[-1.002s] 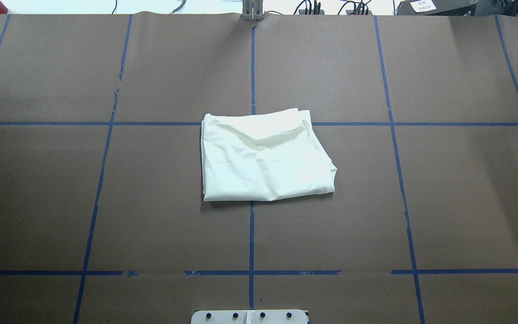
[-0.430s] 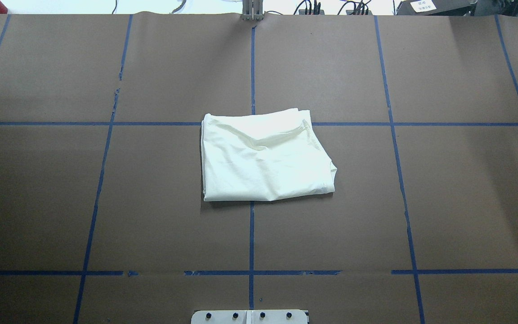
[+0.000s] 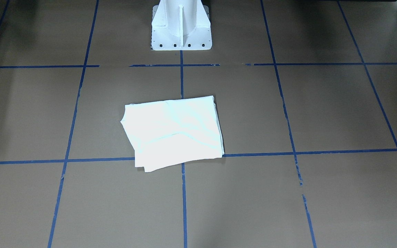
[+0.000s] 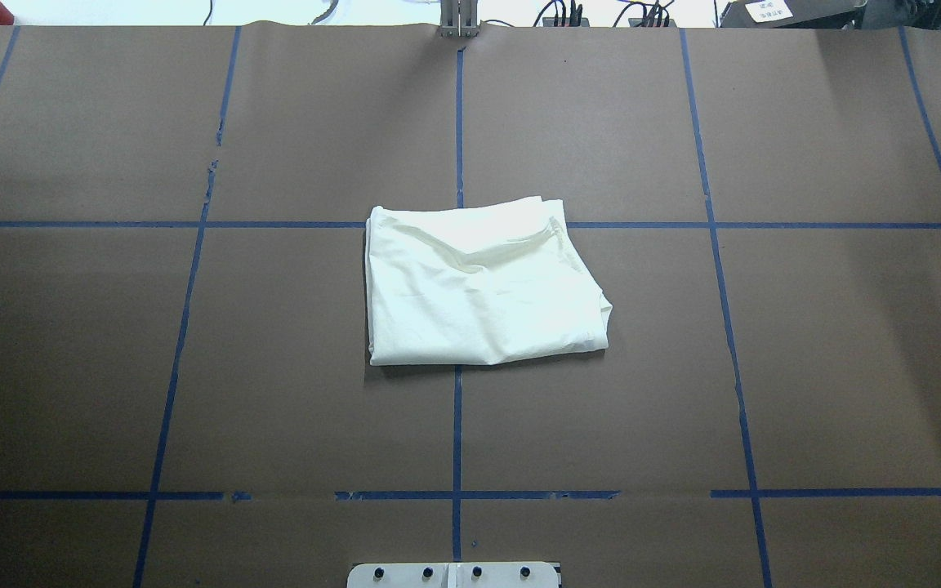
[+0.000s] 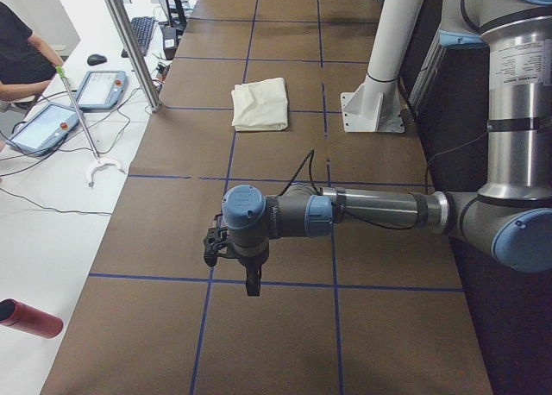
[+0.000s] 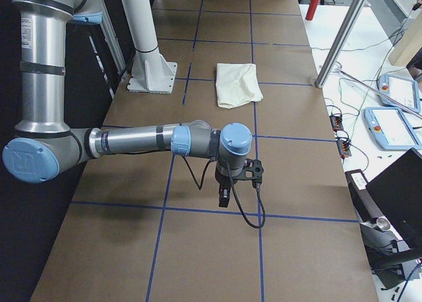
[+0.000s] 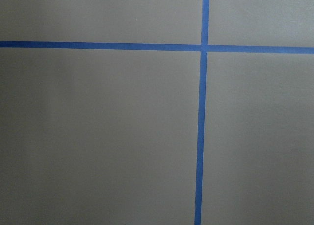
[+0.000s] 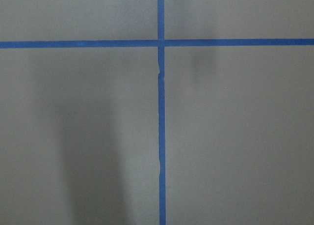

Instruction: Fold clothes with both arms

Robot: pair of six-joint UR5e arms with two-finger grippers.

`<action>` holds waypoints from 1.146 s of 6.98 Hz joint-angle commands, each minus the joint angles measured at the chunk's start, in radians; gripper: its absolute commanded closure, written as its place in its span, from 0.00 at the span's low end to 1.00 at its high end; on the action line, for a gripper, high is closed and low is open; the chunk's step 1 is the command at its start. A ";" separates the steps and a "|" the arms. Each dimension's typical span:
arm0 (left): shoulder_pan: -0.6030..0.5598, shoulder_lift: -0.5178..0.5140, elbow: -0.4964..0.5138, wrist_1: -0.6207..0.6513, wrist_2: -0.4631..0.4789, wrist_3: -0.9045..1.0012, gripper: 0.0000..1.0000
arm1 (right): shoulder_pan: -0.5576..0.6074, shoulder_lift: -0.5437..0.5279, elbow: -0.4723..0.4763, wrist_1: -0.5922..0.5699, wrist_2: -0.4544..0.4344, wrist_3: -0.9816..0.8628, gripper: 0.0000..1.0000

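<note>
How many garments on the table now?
1: a folded cream shirt lying midway across the table, over a blue tape line, ahead of the white pedestal. A second piece folded inside would be hidden.

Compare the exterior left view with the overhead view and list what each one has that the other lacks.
Only exterior left: the left arm stretched low over the table, a person at a side bench with two tablets, a red cylinder, and the pedestal column.
Only overhead: a labelled dark box beyond the far edge; no arm shows.
Both: the folded shirt, lying free on the brown table, the blue tape grid, and the pedestal's base plate.
</note>
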 commanded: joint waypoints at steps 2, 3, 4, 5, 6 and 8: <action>0.000 -0.004 0.000 -0.001 0.000 0.000 0.00 | -0.046 -0.003 0.000 0.108 -0.012 -0.002 0.00; 0.000 -0.005 0.000 -0.001 0.000 0.000 0.00 | -0.049 -0.003 0.000 0.108 -0.007 -0.002 0.00; 0.000 -0.007 0.000 -0.001 0.000 0.000 0.00 | -0.055 -0.003 0.000 0.108 -0.009 -0.002 0.00; 0.000 -0.010 0.000 -0.001 0.000 0.000 0.00 | -0.054 -0.001 -0.005 0.108 -0.013 -0.003 0.00; 0.000 -0.011 0.000 -0.004 -0.002 0.000 0.00 | -0.054 -0.004 -0.018 0.109 -0.013 -0.044 0.00; 0.000 -0.011 0.000 -0.010 0.000 0.000 0.00 | -0.038 -0.013 -0.077 0.109 -0.013 -0.291 0.00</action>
